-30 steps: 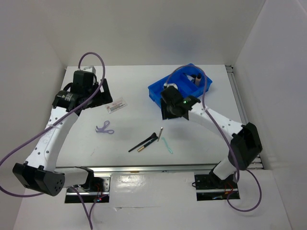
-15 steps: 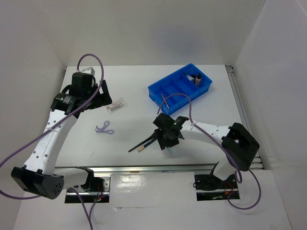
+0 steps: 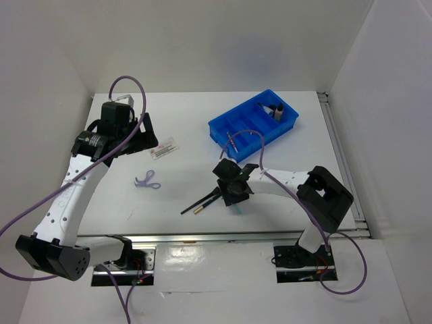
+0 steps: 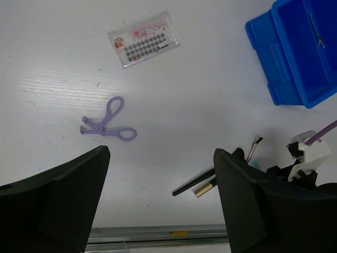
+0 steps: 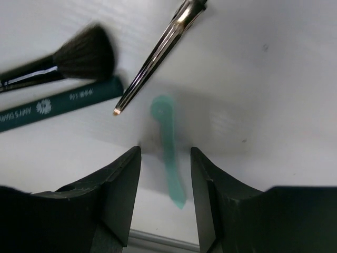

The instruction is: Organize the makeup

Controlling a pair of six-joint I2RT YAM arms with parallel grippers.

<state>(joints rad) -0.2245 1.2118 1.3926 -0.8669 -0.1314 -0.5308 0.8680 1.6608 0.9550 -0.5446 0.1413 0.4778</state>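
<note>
Table [image 3: 189,111], white, with two arms working over it. Left gripper [image 4: 160,155]: fingers spread wide, nothing between them, hanging over the far left of the table. Right gripper [image 5: 166,153]: low over the near centre, fingers parted and straddling the teal tool [image 5: 167,139] without pinching it; the tool lies flat on the table between the two pads. Just left of it lie a black brush [image 5: 84,55] and a dark green pencil [image 5: 58,103] with white print, side by side. A slim brush [image 5: 158,50] with a metal ferrule lies slanted just beyond the tool. Lilac scissors [image 4: 108,124]: on the table to the left, well apart from that cluster. Clear case of false eyelashes: beyond the scissors, flat. Blue tray [image 3: 223,129]: far right, divided; its rightmost compartment holds what looks like a black-capped bottle [image 3: 273,109].
</note>
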